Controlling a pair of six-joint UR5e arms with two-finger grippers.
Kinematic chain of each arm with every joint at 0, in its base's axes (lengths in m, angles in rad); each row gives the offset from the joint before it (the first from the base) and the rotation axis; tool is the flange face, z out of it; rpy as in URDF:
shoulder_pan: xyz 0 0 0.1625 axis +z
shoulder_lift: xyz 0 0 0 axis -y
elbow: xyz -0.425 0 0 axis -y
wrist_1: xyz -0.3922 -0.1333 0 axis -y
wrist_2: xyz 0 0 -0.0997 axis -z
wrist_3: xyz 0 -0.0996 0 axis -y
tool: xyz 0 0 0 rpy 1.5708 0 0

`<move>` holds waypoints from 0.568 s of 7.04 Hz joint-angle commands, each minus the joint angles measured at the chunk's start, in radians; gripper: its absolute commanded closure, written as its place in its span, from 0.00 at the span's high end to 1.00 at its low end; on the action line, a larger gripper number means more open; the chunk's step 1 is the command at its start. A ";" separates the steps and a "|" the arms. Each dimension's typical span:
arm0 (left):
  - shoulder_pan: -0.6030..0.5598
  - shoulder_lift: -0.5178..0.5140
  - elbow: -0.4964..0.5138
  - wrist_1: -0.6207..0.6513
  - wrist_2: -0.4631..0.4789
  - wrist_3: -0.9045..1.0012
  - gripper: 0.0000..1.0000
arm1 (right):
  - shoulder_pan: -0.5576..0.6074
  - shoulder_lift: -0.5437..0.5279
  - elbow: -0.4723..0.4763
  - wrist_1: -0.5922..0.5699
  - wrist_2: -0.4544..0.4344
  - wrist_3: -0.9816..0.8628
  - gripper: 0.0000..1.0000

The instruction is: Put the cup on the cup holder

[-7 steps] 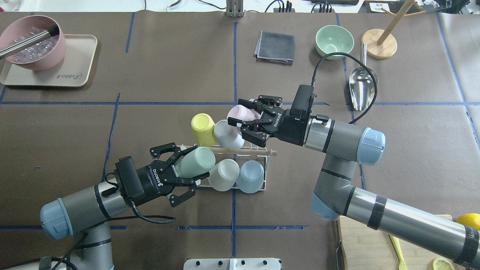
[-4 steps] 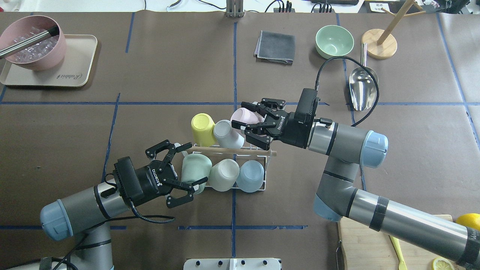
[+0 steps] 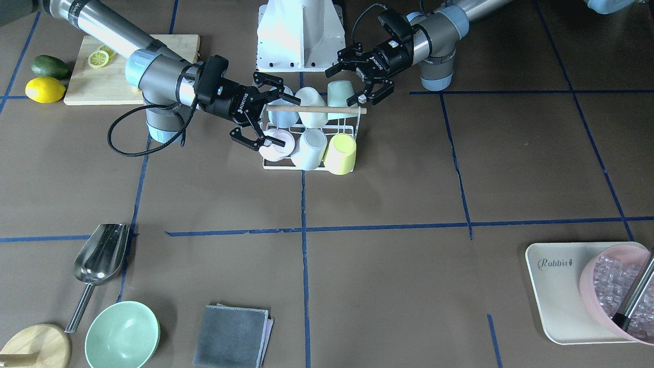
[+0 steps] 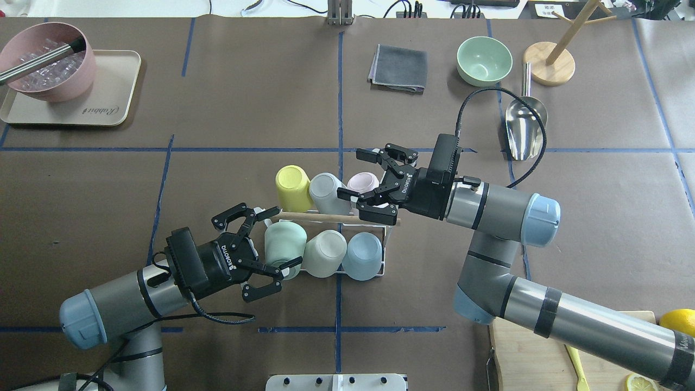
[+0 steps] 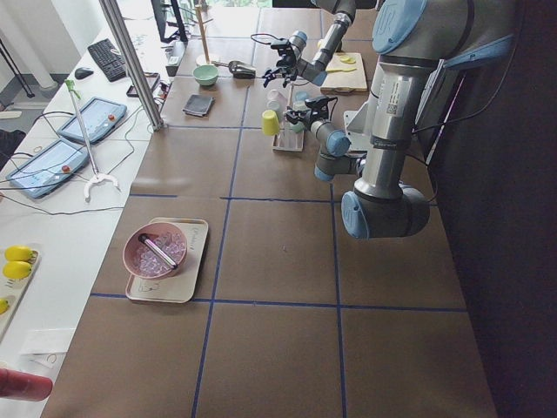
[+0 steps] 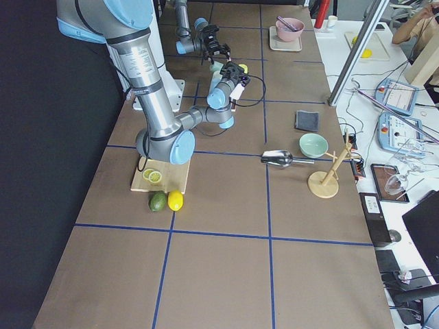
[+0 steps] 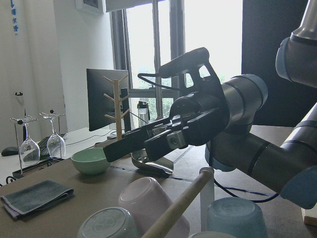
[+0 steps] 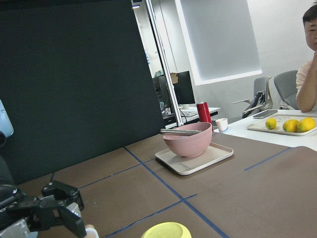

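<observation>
The cup holder (image 4: 384,247) is a white wire rack with a wooden rod (image 4: 326,218) across the top. Several cups sit upside down on it: yellow (image 4: 292,186), grey-white (image 4: 327,193) and pink (image 4: 362,182) in the far row, mint (image 4: 282,244), cream (image 4: 324,252) and light blue (image 4: 362,255) in the near row. My left gripper (image 4: 288,235) is open, its fingers on either side of the mint cup. My right gripper (image 4: 352,173) is open just above the pink cup; in the left wrist view it hangs over the pink cup (image 7: 148,198) without touching it.
A pink bowl (image 4: 46,65) of ice stands on a beige tray (image 4: 117,89) at the far left. A grey cloth (image 4: 398,68), mint bowl (image 4: 483,60), metal scoop (image 4: 524,125) and wooden mug tree (image 4: 549,62) lie far right. A cutting board (image 4: 537,353) is near right.
The mint cup went from tilted in my left gripper to standing on the rack, and the fingers spread. The pink cup came down onto the rack and my right gripper opened wider.
</observation>
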 commanded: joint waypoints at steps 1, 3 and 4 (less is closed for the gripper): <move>-0.002 -0.004 -0.032 0.000 0.003 -0.001 1.00 | 0.069 0.000 0.007 -0.046 0.029 -0.002 1.00; -0.032 -0.004 -0.084 0.008 0.023 -0.004 1.00 | 0.192 0.013 0.011 -0.183 0.173 0.008 1.00; -0.081 -0.002 -0.118 0.062 0.026 -0.007 1.00 | 0.241 0.015 0.013 -0.261 0.198 0.008 1.00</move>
